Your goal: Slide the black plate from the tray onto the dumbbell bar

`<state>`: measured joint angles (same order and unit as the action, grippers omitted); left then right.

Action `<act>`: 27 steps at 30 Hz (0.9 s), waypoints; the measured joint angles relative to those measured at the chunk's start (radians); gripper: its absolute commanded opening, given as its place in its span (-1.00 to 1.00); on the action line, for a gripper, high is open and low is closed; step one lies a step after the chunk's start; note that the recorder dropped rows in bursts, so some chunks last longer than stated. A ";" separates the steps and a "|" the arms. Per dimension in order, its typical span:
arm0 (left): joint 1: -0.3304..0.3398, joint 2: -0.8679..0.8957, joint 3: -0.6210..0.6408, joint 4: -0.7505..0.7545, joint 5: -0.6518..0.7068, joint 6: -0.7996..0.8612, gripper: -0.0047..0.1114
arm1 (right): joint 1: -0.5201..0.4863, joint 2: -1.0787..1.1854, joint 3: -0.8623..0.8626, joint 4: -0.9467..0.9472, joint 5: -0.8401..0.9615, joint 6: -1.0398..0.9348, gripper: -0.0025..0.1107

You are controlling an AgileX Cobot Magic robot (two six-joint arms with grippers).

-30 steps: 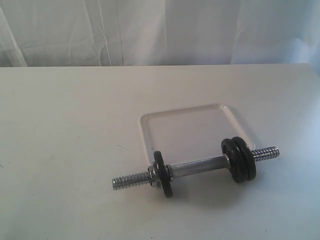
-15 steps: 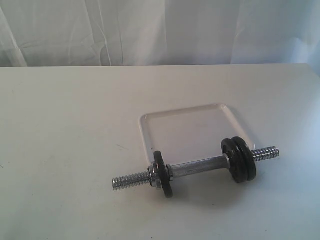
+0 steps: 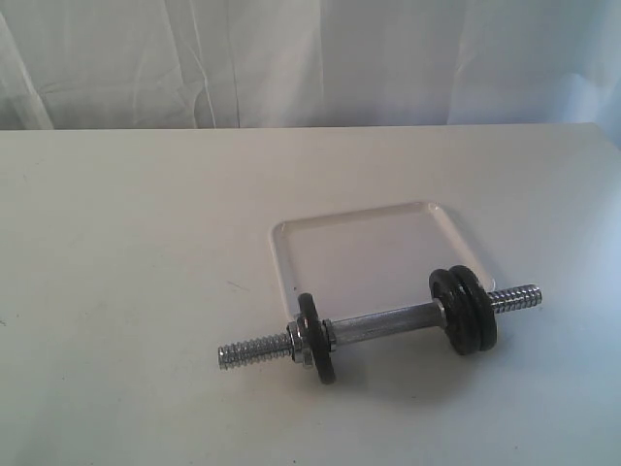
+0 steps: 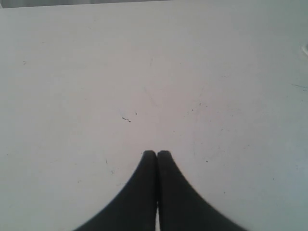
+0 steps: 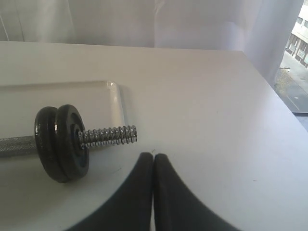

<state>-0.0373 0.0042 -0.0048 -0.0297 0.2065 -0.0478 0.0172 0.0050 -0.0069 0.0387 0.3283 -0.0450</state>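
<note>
Tray [image 3: 374,260] has no plate on it. All three black discs are on the dumbbell bar [image 3: 383,325]: a pair [image 3: 464,309] at the right end, touching face to face, and a single [image 3: 317,338] toward the left end with what looks like a chrome nut [image 3: 295,340] against it. I can't tell which disc is the black plate the task means, but I'd call the task done or as good as done.

The bar lies on the surface [image 3: 146,291] along the tray's near edge, resting on the discs.

Left gripper [image 4: 157,154]: jaws clenched on nothing, over bare surface, well away from the bar. Right gripper [image 5: 153,156]: jaws clenched and empty, held high above the table, well short of the bar's right threaded end.

Handling, my read:
- The plate is iron, so dense for its size, rigid and not fragile. The matte finish should grip well.
- I'd pinch it across its thickness at the rim and leave the bore clear.
- The coarse thread will snag the bore if the plate cocks, so keep it square to the bar.
- The right wrist view shows no nut outboard of the pair, so those two may slide off if the bar tips.
- The bar can roll on its discs, so steady it before pushing anything.
</note>
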 measured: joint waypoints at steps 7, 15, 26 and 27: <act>-0.012 0.000 0.000 0.000 0.000 0.000 -0.92 | 0.000 0.000 0.000 0.000 0.000 0.000 -0.96; -0.018 0.000 0.000 0.000 0.000 0.000 -0.92 | 0.000 0.000 0.000 0.000 0.000 0.000 -0.96; -0.015 0.000 0.000 0.000 0.000 0.000 -0.92 | 0.000 0.000 0.000 0.000 0.000 0.000 -0.96; -0.010 0.000 0.000 0.000 0.000 0.000 -0.92 | 0.000 0.000 0.000 0.000 0.000 0.000 -0.96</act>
<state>-0.0477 0.0042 -0.0048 -0.0297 0.2065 -0.0478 0.0172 0.0050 -0.0069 0.0387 0.3283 -0.0450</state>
